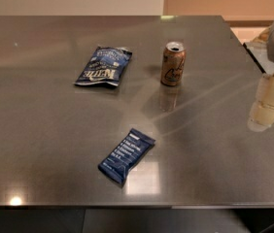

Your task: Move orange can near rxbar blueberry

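The orange can (173, 63) stands upright on the grey table, toward the back and right of the middle. The rxbar blueberry (126, 156), a flat dark navy wrapper, lies at an angle near the table's front edge, well apart from the can. My gripper (268, 106) hangs at the right edge of the view, above the table's right side, to the right of the can and lower in the picture. It touches neither object.
A larger crinkled blue chip bag (104, 66) lies to the left of the can. The table's right edge (239, 38) runs close to the arm. The front edge (137, 205) lies just below the rxbar.
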